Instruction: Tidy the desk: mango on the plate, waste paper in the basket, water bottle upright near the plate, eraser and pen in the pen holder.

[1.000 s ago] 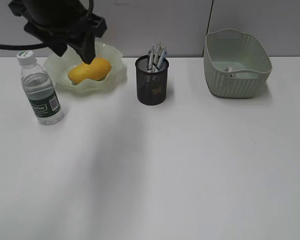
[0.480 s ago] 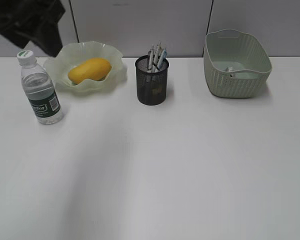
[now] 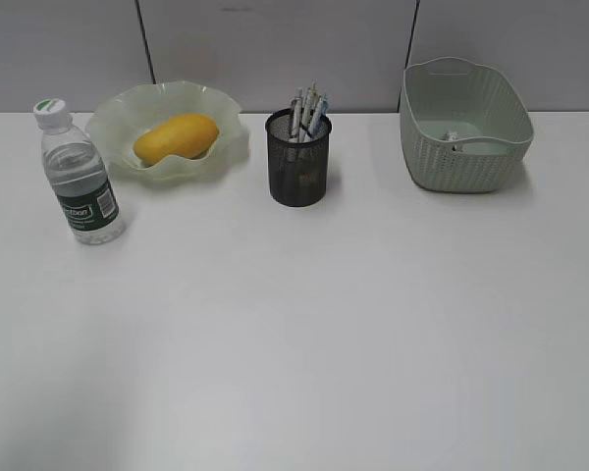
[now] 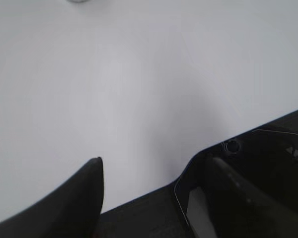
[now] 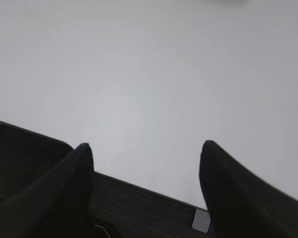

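The mango (image 3: 176, 137) lies in the pale green wavy-rimmed plate (image 3: 113, 123) at the back left of the white desk (image 3: 304, 324). The water bottle (image 3: 78, 177) stands upright just left of the plate. The black mesh pen holder (image 3: 298, 162) holds several pens; no eraser shows. A white scrap of waste paper (image 3: 451, 136) lies inside the sage-green basket (image 3: 463, 128). Neither gripper shows in the exterior view. My left gripper (image 4: 154, 166) is open and empty over the desk's near edge. My right gripper (image 5: 145, 153) is open and empty over the desk's edge too.
A grey panelled wall (image 3: 275, 49) runs behind the desk. Both wrist views show bare white tabletop (image 4: 139, 74) and the dark desk edge with a dark fixture (image 4: 268, 163) by the left gripper.
The left arm has drawn back from above the plate, to the left, and has left the exterior view. The mango, bottle, pen holder and basket have not moved.
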Robot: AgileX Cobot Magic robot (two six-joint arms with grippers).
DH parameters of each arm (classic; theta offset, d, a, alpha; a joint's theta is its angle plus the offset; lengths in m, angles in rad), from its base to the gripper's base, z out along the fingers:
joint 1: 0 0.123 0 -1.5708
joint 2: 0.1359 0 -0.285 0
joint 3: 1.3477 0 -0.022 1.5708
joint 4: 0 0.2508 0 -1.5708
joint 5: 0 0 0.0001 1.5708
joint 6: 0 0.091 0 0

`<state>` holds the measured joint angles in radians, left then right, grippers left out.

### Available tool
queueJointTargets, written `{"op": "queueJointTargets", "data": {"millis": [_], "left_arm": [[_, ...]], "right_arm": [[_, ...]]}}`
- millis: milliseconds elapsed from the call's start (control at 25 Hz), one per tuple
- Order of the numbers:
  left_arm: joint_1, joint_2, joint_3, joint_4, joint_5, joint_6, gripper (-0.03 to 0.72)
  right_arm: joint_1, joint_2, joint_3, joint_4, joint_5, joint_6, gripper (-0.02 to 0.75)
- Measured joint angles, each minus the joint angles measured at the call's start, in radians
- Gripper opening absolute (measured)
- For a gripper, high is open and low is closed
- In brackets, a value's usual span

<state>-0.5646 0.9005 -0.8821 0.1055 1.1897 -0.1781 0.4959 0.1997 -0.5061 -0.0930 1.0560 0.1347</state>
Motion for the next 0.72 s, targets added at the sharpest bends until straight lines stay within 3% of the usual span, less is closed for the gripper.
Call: {"op": "queueJointTargets", "data": {"millis": [440,720], "left_arm": [[0.0,-0.641,0.226,-0.054,-0.002,0.0,0.528],[0.0,-0.784,0.309,-0.095,-0.001,0.004,0.528]], "right_arm": [[0.0,0.0,0.0,-0.001,-0.001,-0.002,0.533],[0.0,0.0,0.0,-0.001,-0.001,-0.002,0.533]]}}
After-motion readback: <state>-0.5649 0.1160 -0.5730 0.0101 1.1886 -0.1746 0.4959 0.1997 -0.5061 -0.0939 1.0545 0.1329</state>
